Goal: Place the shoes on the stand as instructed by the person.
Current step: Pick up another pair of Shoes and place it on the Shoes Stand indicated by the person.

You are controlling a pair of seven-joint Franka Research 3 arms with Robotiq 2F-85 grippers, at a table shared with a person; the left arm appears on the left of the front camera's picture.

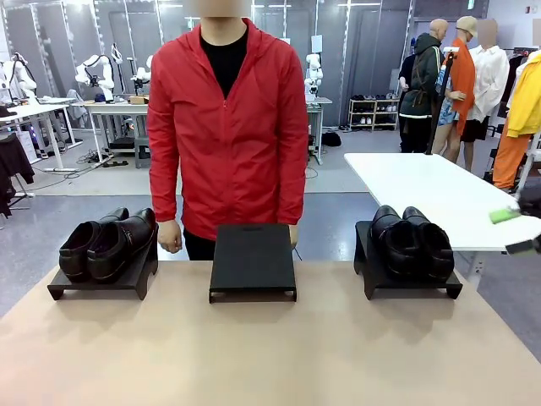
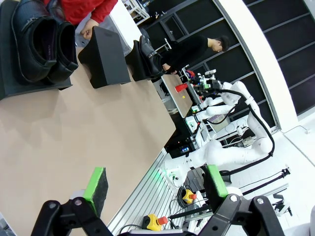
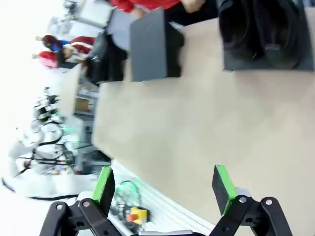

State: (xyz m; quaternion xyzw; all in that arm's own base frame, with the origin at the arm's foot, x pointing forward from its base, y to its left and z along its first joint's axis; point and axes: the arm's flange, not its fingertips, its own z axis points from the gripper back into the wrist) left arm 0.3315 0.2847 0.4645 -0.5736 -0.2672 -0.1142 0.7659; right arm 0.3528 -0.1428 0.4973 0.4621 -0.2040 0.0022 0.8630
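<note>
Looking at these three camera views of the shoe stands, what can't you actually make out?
- Front view: the person's right-side hand, hidden behind the middle stand.
- Front view: which pair of shoes has the strap, too dark and glossy.
- Right wrist view: the shoes are blurred and cut by the top edge.
- Left wrist view: the far pair, too small for detail.

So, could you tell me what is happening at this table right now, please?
Nothing is being handled yet. Three black stands sit in a row on the tan table: the left pair of shoes and the right pair of shoes each rest on one, and the middle stand is bare. The person stands behind it, hands down. The left gripper and right gripper hang open above the table.
</note>
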